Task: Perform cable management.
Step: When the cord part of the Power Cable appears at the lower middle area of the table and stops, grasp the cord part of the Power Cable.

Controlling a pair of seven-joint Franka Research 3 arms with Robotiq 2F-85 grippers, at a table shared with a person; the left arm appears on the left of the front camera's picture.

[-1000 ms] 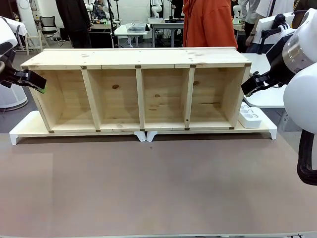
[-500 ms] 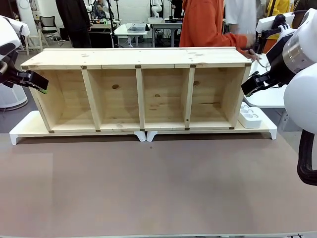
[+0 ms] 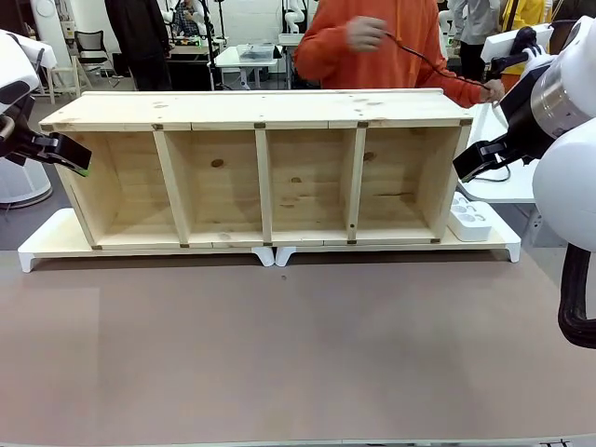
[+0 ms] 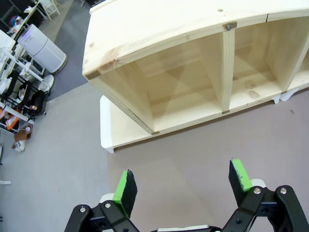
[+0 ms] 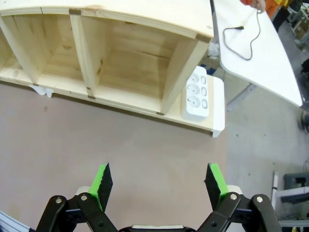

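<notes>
A person in an orange top stands behind the wooden shelf (image 3: 261,107) and holds the thin black cable (image 3: 433,63) stretched between a raised hand (image 3: 365,33) and a hand (image 3: 491,90) at the shelf's right end. In the right wrist view, a loop of cable (image 5: 251,46) and its plug lie on a white side table (image 5: 270,72). My left gripper (image 3: 73,154) hangs open off the shelf's left end, with nothing between its fingers (image 4: 182,181). Beside the shelf's right end, my right gripper (image 3: 470,158) is also open and holds nothing (image 5: 158,180).
The shelf lies on its side with several open compartments, on a white base board (image 3: 56,237). A white power strip (image 3: 468,216) sits on the base's right end (image 5: 198,92). The brown tabletop (image 3: 298,354) stretches in front.
The person has leaned in behind the shelf and lifted the cable with one raised hand, drawing it taut over the right end. Both arms have stayed in place.
</notes>
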